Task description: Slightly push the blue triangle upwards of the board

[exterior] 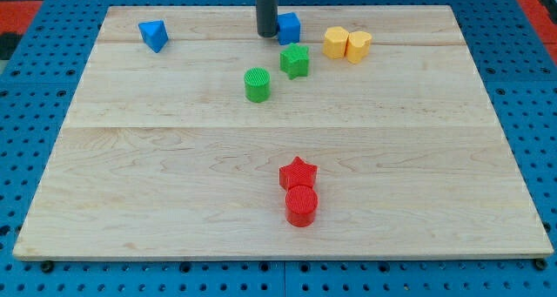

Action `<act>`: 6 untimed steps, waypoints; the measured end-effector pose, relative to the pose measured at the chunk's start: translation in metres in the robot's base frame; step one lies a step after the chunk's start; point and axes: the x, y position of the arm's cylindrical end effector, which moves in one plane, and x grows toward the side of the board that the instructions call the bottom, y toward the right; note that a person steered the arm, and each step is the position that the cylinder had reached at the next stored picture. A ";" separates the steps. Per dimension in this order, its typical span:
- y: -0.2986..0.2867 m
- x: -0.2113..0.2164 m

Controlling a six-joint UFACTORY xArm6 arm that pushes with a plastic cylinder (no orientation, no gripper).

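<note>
The blue triangle (154, 35) lies near the board's top left corner. My tip (265, 34) is at the top middle of the board, just left of the blue cube (289, 27) and touching or nearly touching it. The tip is well to the right of the blue triangle, with bare board between them.
A green star (295, 61) and a green cylinder (258, 84) lie below the tip. Two yellow blocks (347, 44) sit side by side at the top right. A red star (298, 172) and a red cylinder (301, 205) touch at the lower middle. The wooden board (130, 175) rests on a blue pegboard.
</note>
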 end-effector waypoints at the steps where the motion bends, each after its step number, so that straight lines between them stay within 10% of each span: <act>1: 0.008 -0.020; 3: -0.074 -0.002; 4: -0.095 0.077; 6: -0.190 0.053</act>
